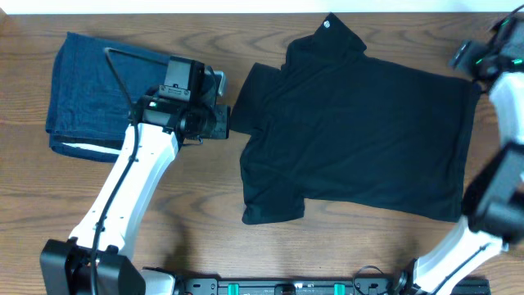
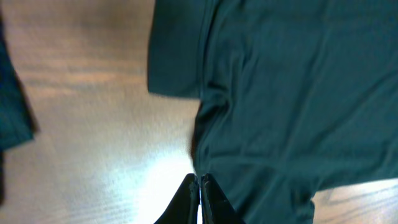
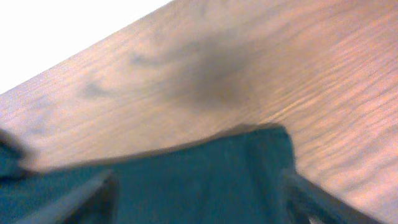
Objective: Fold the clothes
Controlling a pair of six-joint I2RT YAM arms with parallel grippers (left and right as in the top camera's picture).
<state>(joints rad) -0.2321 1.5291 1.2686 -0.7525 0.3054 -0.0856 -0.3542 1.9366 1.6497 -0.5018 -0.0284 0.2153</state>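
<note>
Black and spread flat, the shirt point(image 1: 352, 131) lies right of centre on the wooden table point(image 1: 205, 188), its collar at the far edge, where a small white mark point(image 1: 327, 23) is too tiny to read. The left arm point(image 1: 131, 176) slants up from the near-left base past the denim point(image 1: 82, 90); its gripper point(image 2: 199, 183) is clenched with the tips in the air, well above the cloth. The right arm point(image 1: 503, 188) bends up along the right edge, its gripper point(image 3: 199, 199) spread wide over the shirt's far right corner.
</note>
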